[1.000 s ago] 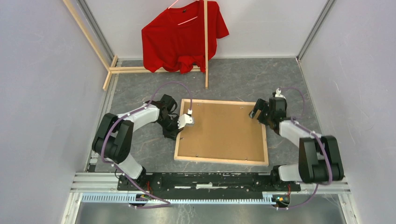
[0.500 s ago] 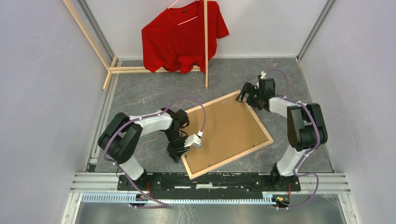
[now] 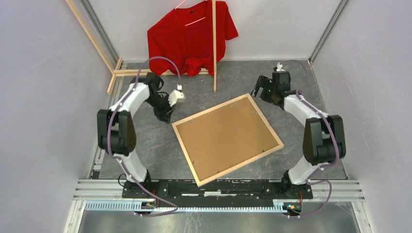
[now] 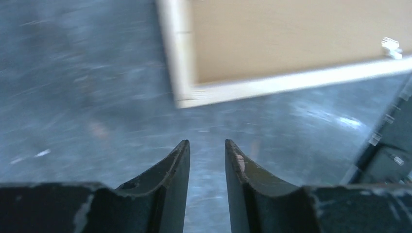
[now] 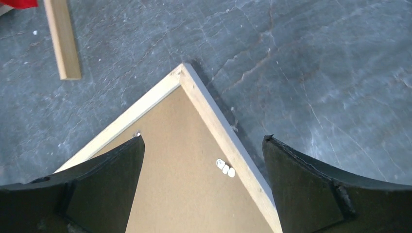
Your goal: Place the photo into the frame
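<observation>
Frame (image 5: pixel 221 132) rotated; left end effector (image 4: pixel 207 145) withdrew, now closing.

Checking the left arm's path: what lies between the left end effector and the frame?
Only bare grey tabletop lies between the left end effector and the frame, as the left wrist view shows.

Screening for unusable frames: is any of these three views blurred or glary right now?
Left wrist view: motion-smeared, the frame edge and table streaked, only the fingers sharp. Right wrist view: crisp, the table's veining clear. Top external view: sharp, evenly lit, soft shadows, no glare.
</observation>
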`<act>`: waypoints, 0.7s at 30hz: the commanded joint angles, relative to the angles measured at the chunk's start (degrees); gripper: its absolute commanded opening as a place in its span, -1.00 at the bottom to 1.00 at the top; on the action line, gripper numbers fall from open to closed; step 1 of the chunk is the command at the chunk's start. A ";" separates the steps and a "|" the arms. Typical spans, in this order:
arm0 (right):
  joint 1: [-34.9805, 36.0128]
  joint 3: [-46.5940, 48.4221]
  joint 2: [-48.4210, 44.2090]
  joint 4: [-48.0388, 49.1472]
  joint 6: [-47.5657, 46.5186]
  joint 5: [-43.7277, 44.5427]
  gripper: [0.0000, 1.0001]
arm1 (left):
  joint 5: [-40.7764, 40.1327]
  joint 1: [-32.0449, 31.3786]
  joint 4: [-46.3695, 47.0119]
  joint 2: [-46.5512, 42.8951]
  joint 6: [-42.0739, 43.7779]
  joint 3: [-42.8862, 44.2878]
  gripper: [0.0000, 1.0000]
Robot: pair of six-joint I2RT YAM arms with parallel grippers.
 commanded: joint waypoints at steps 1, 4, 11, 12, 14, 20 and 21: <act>-0.12 -6.42 -8.70 1.43 1.88 0.25 0.96 | -3.07 3.90 13.72 9.71 -14.64 7.07 -0.24; -0.16 -12.36 -12.69 2.32 3.20 -3.68 0.96 | -0.78 4.89 17.64 14.44 -19.70 10.11 -0.32; 2.24 -24.15 -21.18 6.34 5.82 -9.70 0.96 | 0.01 3.74 24.32 17.41 -23.94 6.70 -0.42; 3.37 -24.61 -22.14 6.36 5.88 -9.37 0.96 | -0.58 3.32 25.39 17.26 -24.15 5.36 -0.43; 7.14 -24.87 -22.70 6.20 6.36 -8.24 0.97 | -1.03 2.59 26.92 16.97 -24.26 2.36 -0.44; 19.52 -25.97 -21.08 11.63 11.30 -5.51 0.96 | -0.30 0.85 28.17 16.49 -23.76 -1.82 -0.45; 21.20 -25.79 -20.34 12.42 12.08 -5.30 0.96 | -0.05 0.74 27.82 16.37 -23.40 -2.25 -0.46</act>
